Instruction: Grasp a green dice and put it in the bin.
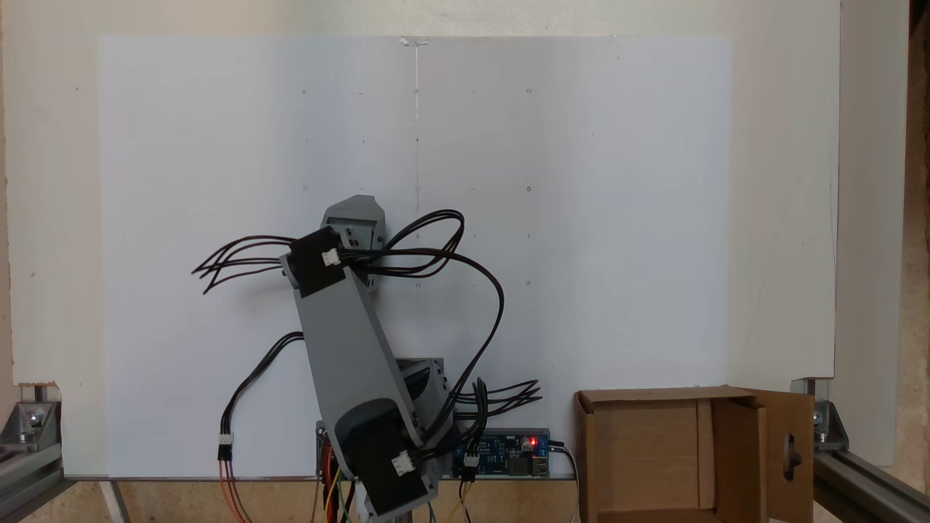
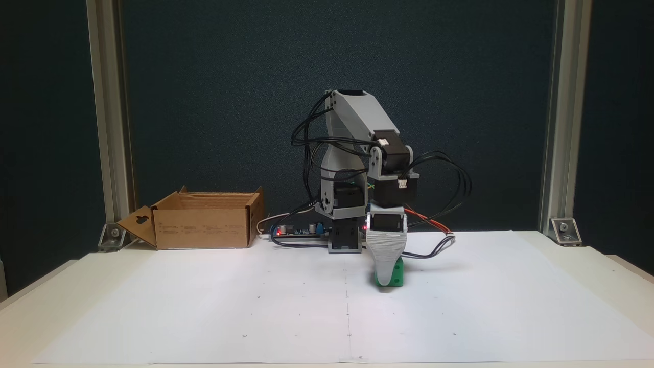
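Down at the white paper sheet [image 2: 255, 306], the grey gripper [image 2: 387, 270] is pointing straight down, and its ribbed front finger [image 2: 387, 248] is standing right in front of the one green dice [image 2: 392, 273]. Green is showing on both sides of that finger's tip and just below it, with the dice sitting on the sheet or very close to it; I cannot tell whether it is touching. The second finger is lying behind the first from where this fixed camera stands, so I cannot tell whether the fingers are clamped on the dice or standing apart around it. The dice is a cube, so no axis is longer than another; one flat face is turning toward the camera, slightly to the right of the finger, and its edges are looking roughly level with the sheet.

In the fixed view from above, the arm [image 1: 356, 341] is covering the spot under the fingers. One cardboard bin [image 1: 654, 450] is sitting well away from the fingers, at the lower right there and at the far left [image 2: 204, 222] in the other fixed view. It is standing upright with its mouth open upward, its flaps are spreading out, and one flap [image 1: 790, 454] is carrying a keyhole cutout. One control board [image 2: 296, 231] with a red light is lying behind the fingers, beside the arm's base.
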You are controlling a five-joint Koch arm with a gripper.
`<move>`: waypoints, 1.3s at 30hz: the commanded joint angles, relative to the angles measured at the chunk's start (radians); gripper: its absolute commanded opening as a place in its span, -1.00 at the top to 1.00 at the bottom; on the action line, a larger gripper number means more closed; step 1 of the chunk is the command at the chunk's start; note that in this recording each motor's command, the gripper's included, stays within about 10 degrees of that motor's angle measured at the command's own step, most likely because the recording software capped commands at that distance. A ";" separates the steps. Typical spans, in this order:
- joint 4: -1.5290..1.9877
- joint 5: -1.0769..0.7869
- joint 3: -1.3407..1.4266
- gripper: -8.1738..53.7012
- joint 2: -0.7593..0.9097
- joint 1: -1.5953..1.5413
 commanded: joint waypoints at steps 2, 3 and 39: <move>-0.008 0.060 -0.015 -0.66 0.000 -0.002; -0.009 0.060 -0.015 -0.66 -0.006 -0.002; 0.164 0.058 -0.135 0.35 0.132 0.077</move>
